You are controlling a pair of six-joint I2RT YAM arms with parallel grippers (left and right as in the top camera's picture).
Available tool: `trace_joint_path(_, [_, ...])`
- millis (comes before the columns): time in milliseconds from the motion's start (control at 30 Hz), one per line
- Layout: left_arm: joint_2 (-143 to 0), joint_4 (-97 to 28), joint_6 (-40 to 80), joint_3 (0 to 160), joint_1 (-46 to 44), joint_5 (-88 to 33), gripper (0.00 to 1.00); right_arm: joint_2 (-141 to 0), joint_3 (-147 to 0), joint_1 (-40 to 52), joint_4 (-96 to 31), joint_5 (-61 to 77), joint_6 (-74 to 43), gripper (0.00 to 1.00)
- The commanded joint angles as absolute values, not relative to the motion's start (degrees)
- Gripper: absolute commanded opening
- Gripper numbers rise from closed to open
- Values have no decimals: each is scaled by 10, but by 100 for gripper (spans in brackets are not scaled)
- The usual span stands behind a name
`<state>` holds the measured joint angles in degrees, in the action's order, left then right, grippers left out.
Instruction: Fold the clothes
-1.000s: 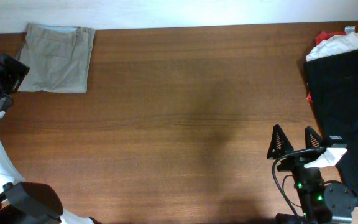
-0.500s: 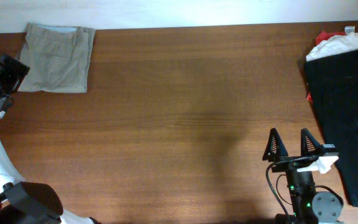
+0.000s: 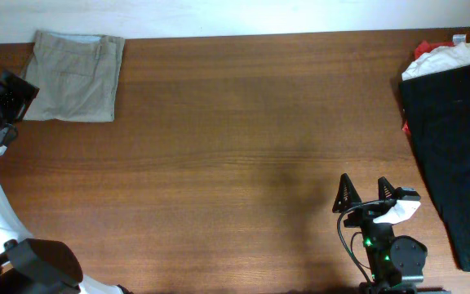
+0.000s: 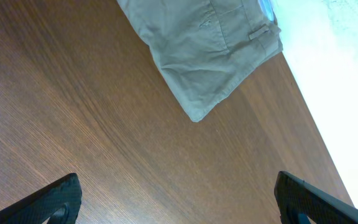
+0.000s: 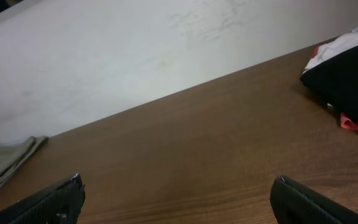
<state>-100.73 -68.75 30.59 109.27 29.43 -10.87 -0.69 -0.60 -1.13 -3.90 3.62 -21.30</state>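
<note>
Folded khakis [image 3: 76, 76] lie at the table's [image 3: 243, 147] 10 o'clock, near the left gripper [image 4: 178, 200], jaws spread, only their tips in frame. At 3 o'clock black trousers [image 3: 451, 155] run off the edge, hiding most of a white piece [image 3: 451, 57] and a red piece [image 3: 427, 46]. The right gripper [image 3: 365, 194], at 5 o'clock, gapes empty.

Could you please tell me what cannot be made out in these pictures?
Black trousers: overhead, the right edge cuts them off.
White garment and red piece: overhead, mostly under the black trousers, so their kind is unclear.
Khaki trousers: left wrist view, the top edge cuts them off; inner folds are hidden by the top layer.
</note>
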Motion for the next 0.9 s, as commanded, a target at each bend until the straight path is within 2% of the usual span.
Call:
trace_joint_path(0, [-1004, -687, 297, 1093, 297, -106, 99, -3, -3, -7, -43, 25, -219, 99])
trace_joint_path(667, [-1002, -687, 297, 1093, 297, -106, 99, -3, -3, -7, -43, 25, -219, 99])
trace_joint_path(767, [-966, -732, 296, 1089, 286, -102, 99, -3, -3, -7, -43, 25, -219, 99])
trace_joint_path(867, [-914, -742, 294, 1053, 248, -18, 99, -3, -3, -7, -43, 25, -219, 99])
